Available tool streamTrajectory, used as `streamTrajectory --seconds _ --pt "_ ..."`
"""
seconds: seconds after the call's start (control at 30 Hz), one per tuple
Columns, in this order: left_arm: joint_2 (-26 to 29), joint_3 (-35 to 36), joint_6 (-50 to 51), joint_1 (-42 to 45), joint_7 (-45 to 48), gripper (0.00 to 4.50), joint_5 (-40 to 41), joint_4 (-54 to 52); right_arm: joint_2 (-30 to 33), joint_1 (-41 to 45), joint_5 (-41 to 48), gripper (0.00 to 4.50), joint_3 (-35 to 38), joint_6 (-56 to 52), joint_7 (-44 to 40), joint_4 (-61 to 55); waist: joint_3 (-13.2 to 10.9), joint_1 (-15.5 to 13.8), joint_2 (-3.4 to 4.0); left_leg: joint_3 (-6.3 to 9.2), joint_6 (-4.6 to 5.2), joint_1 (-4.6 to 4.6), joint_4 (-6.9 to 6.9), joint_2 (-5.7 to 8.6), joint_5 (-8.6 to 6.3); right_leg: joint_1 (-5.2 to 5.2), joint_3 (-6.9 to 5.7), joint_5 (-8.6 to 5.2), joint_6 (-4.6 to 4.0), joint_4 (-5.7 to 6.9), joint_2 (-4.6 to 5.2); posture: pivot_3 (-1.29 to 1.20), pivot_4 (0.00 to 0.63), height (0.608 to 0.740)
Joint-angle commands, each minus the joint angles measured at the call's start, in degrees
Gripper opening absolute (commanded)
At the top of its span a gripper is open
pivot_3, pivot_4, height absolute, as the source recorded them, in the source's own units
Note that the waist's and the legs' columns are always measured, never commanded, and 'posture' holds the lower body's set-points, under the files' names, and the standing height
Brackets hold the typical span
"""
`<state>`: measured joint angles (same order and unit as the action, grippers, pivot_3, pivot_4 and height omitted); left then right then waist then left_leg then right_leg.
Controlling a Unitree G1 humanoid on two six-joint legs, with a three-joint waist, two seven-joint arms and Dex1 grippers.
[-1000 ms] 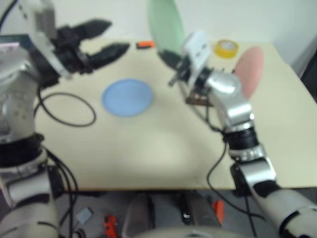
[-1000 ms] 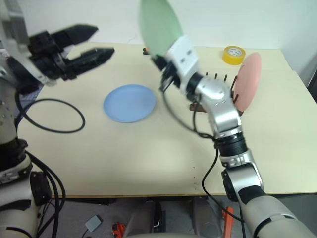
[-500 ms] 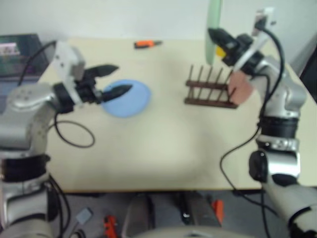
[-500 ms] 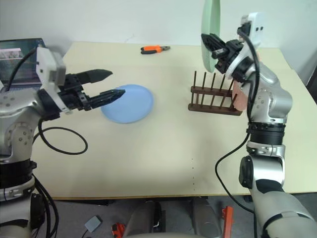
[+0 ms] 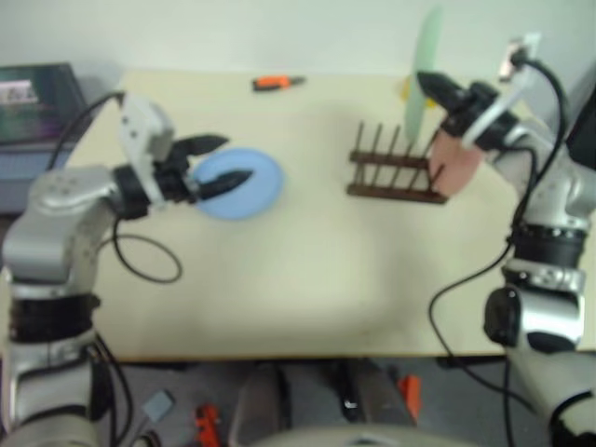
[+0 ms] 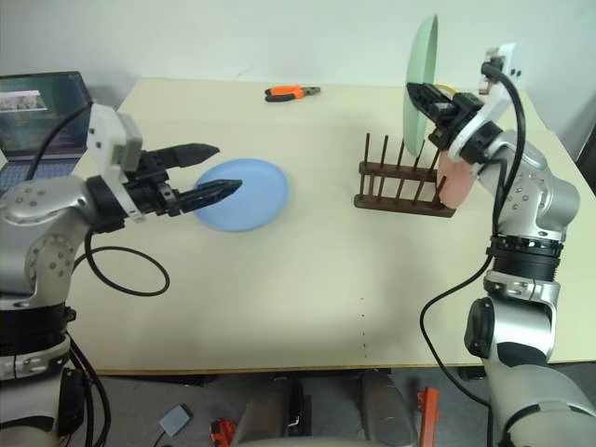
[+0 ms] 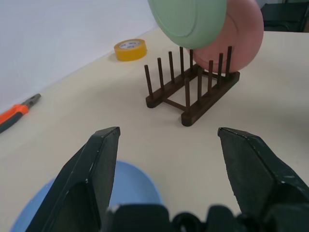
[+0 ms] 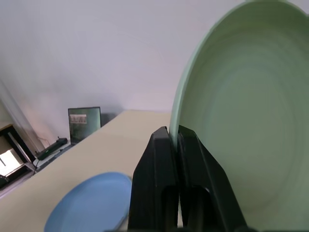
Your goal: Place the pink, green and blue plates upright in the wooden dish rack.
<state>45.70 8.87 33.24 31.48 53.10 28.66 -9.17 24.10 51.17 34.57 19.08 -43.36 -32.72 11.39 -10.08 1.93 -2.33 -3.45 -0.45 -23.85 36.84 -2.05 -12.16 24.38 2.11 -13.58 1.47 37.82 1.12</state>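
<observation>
The green plate (image 6: 421,70) is held upright in the air above the right part of the wooden dish rack (image 6: 402,189), with my right gripper (image 6: 424,93) shut on its side rim. The pink plate (image 6: 454,180) stands upright at the rack's right end. Left of the rack, the blue plate (image 6: 256,196) lies flat on the table. My left gripper (image 6: 228,168) is open and empty, pointing level over the blue plate's left edge. The left wrist view shows its fingers (image 7: 99,159) spread wide, with the rack (image 7: 193,92) ahead of them.
Orange pliers (image 6: 291,92) lie at the table's far edge and a yellow tape roll (image 7: 129,49) sits behind the rack. A laptop (image 6: 37,107) stands at the far left, and a black cable loop (image 6: 130,275) lies beside my left arm.
My right gripper carried the green plate rightward from over the table's middle to above the rack and rolled it. My left gripper came down to the blue plate's edge, still open.
</observation>
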Motion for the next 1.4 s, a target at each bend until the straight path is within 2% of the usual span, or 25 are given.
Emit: streamTrajectory --seconds 0.03,0.8,1.4 --pt "0.5 0.0 -0.7 0.4 -0.5 3.56 -0.6 -1.0 1.1 -0.6 1.9 0.0 0.9 -0.8 -0.3 -2.2 0.0 0.0 0.0 0.0 0.0 0.0 0.0 0.0 0.0 0.0 0.0 0.0 0.0 0.0 0.0 0.0 0.15 0.74" --pt "0.4 -0.4 0.0 0.0 -1.4 3.56 -0.7 -1.7 3.4 -1.3 6.8 0.0 1.7 -1.5 -0.8 -4.4 0.0 0.0 0.0 -0.03 0.0 -0.01 0.0 -0.11 0.0 0.0 0.0 -0.03 0.05 -0.08 -0.07 0.0 0.15 0.74" --pt "0.5 -0.8 -0.2 -0.1 -1.4 3.56 -0.9 -1.1 2.6 -2.5 10.5 0.0 2.9 -2.5 -1.4 -3.1 0.0 0.0 0.0 -0.05 0.0 -0.02 -0.01 -0.15 0.0 0.0 0.0 -0.05 0.07 -0.1 -0.1 0.0 0.15 0.74"
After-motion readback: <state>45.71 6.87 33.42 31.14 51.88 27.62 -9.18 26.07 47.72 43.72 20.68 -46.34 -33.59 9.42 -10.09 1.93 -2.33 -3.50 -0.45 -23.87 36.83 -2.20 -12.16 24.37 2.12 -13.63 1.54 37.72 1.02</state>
